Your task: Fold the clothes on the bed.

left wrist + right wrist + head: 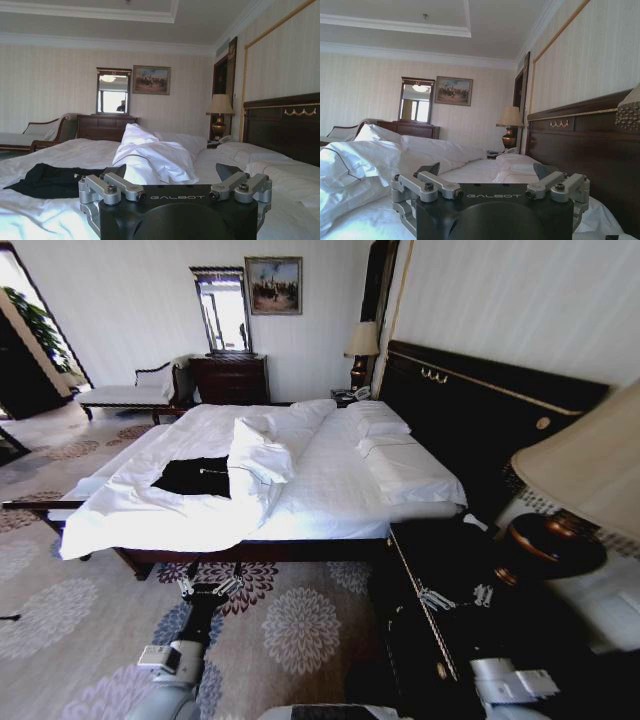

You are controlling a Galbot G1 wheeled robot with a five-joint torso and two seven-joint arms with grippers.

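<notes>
black t-shirt (192, 477) lies on the white bed (330, 490) in a carpeted bedroom.

One T-shirt (193, 476), one bed (330, 490), two lamps (362, 341).

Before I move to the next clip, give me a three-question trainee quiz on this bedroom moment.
1. True or false: the black T-shirt is already folded into a neat square.
2. Multiple choice: the T-shirt lies on the bed A) on the pillows by the headboard, B) on the side far from the headboard, beside the bunched white duvet, C) on the carpet.
3. Short answer: are the left gripper and right gripper touching the T-shirt?

Key: 1 false, it lies spread and rumpled. 2 B. 3 No; both are open, short of the bed, the left over the carpet and the right over the dark nightstand.
</notes>
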